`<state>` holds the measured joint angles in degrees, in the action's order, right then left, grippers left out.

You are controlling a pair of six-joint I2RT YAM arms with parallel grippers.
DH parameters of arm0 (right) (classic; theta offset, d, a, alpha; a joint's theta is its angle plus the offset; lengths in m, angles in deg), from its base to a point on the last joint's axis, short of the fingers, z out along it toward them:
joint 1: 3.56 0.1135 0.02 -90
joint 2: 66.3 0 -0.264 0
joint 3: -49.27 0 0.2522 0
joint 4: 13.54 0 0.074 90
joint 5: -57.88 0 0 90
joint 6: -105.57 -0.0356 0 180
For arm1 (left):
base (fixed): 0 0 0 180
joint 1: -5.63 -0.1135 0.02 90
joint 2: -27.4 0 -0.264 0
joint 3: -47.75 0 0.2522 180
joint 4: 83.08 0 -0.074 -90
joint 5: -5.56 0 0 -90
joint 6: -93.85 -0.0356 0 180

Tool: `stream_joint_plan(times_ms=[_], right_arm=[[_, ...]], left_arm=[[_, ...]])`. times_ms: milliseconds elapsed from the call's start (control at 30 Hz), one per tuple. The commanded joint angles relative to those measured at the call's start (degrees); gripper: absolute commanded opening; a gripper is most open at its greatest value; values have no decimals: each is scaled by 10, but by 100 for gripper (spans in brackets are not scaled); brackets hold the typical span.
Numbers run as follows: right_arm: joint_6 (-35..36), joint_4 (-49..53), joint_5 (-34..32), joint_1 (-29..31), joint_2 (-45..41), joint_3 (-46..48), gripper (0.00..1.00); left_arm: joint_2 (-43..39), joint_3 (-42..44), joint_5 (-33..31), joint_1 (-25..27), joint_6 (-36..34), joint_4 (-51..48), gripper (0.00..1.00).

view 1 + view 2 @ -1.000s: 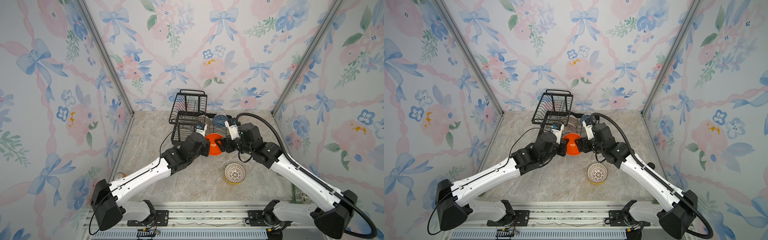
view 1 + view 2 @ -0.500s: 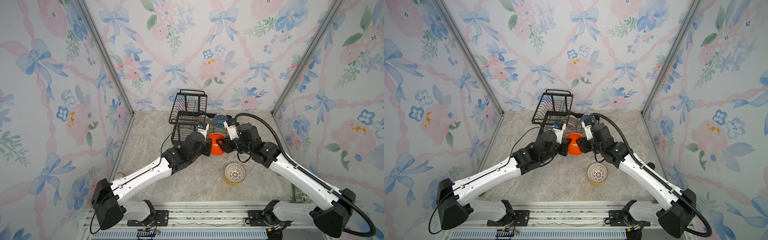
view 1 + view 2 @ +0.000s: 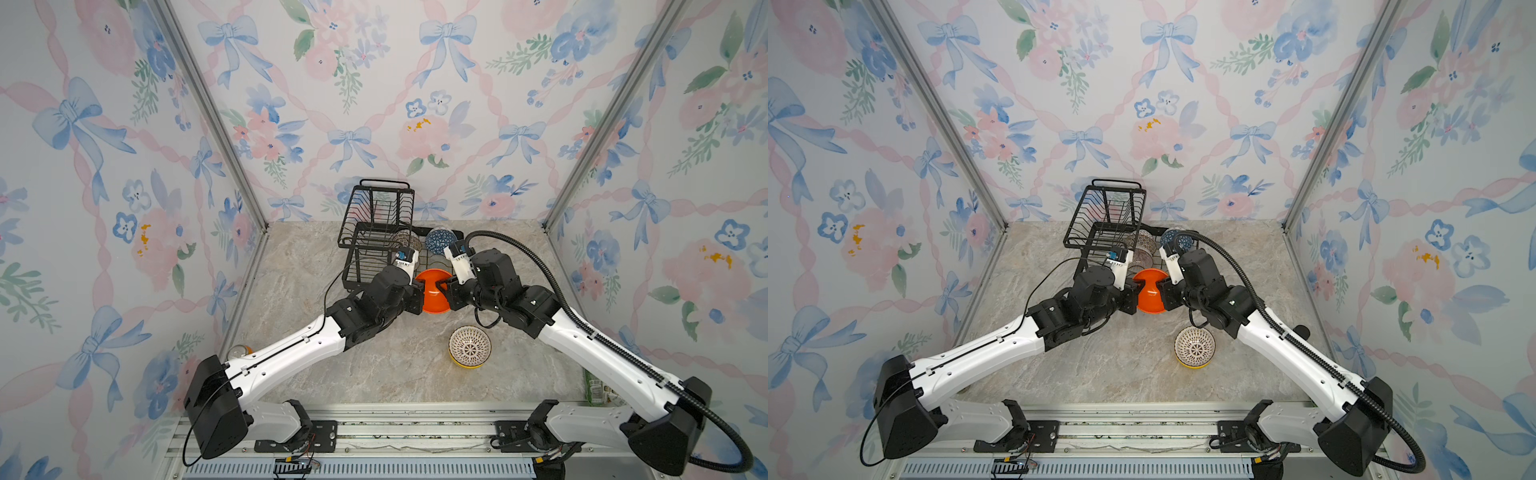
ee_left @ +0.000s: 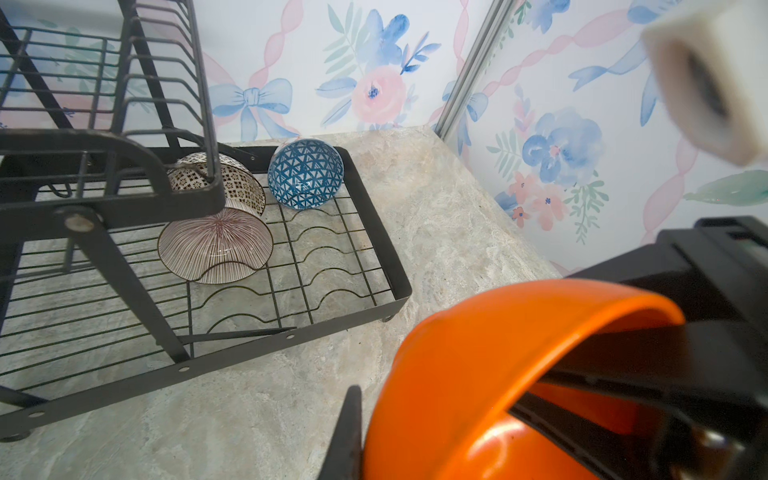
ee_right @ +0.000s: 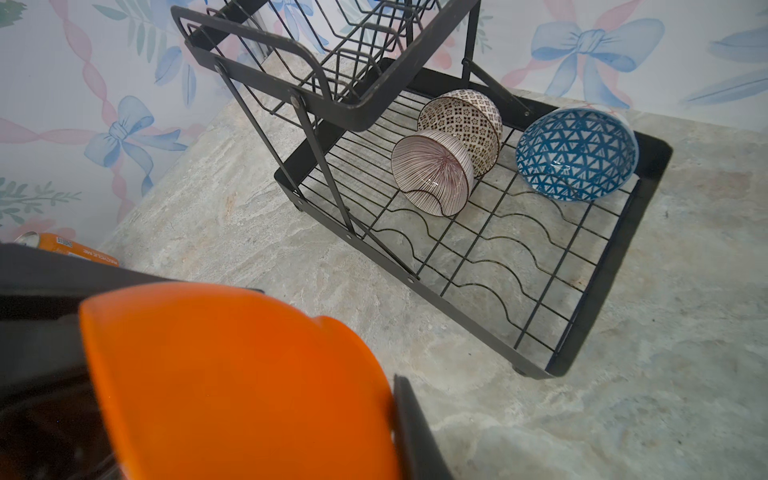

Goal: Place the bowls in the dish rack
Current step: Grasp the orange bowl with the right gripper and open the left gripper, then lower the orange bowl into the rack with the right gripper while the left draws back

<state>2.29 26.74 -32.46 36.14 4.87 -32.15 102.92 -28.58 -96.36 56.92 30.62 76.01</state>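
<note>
Marbled desk (image 3: 374,374): left end effector (image 3: 418,286) and right end effector (image 3: 445,287) both pinch opposite rims of the orange bowl (image 3: 432,298) between them. Just beyond stands the dish rack (image 3: 357,270), its pink-striped bowl (image 4: 216,249) nearest; lattice bowl (image 3: 469,345) sits behind.

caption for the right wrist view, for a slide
Foreground: orange bowl; beyond, the dish rack holds three bowls in its lower tray: pink-striped, black-and-white patterned, blue geometric.
</note>
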Motion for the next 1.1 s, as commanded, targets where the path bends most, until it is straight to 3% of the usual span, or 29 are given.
stream_joint_plan(times_ms=[0,100,267,433,600,700,900,1067], right_arm=[[-5,2,-17,-9,-5,-15,7],[3,6,-21,-13,-4,-20,2],[24,14,-34,-26,3,-33,0],[65,19,-62,-39,15,-45,0],[136,-14,-119,-62,45,-55,0],[190,-97,-177,-77,70,-39,0],[274,-235,-209,-112,136,-46,0],[396,-363,-211,-113,199,-37,0]], left_arm=[[-26,14,31,-2,-14,5,0],[-32,17,43,-9,-17,2,12],[-43,9,53,-29,-36,-39,72],[-74,23,68,-57,-45,-61,98],[-103,44,62,-81,-46,-88,98],[-124,65,57,-99,-44,-95,98],[-150,92,76,-128,-46,-102,98],[-156,97,96,-144,-55,-104,98]])
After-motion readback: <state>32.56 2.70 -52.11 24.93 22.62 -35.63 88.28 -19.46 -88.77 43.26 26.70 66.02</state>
